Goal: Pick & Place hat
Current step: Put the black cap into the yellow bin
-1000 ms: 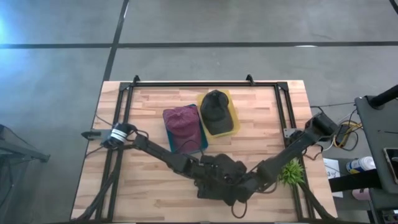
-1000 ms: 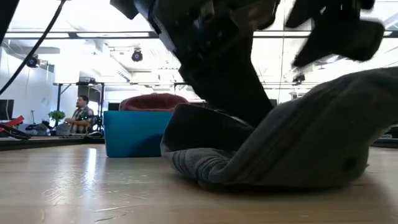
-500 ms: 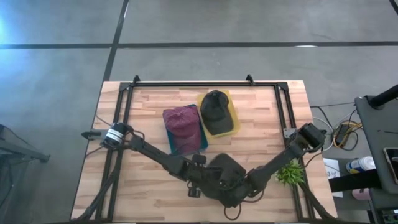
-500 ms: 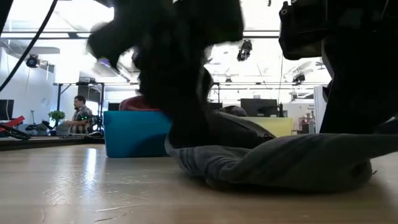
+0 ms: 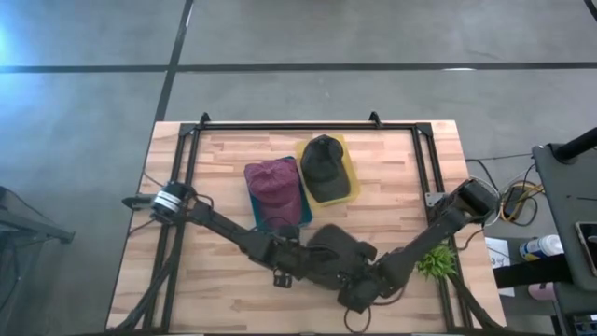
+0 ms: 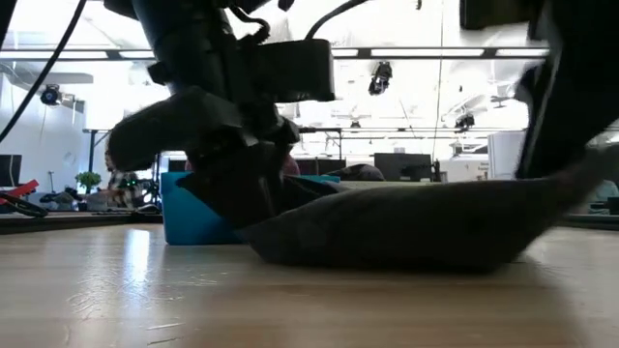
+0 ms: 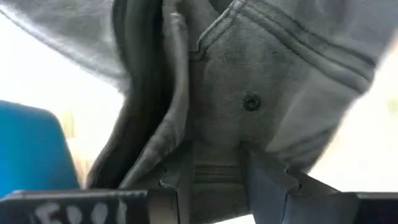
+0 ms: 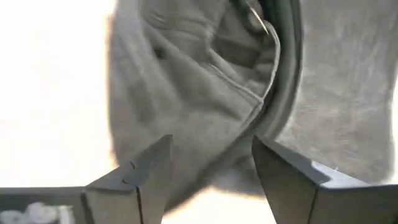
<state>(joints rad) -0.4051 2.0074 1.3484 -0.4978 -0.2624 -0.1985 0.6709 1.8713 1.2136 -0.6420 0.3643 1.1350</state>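
Grey hat (image 7: 261, 81) at left claw (image 7: 214, 171).

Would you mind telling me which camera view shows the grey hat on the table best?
The low view: the grey hat lies whole on the wood, the left gripper at one end. From above, both arms hide most of it. The wrist views show only close-up fabric and seams.

matt grey cloth hat (image 7: 261, 81), seemingly wooden table (image 5: 224, 299)
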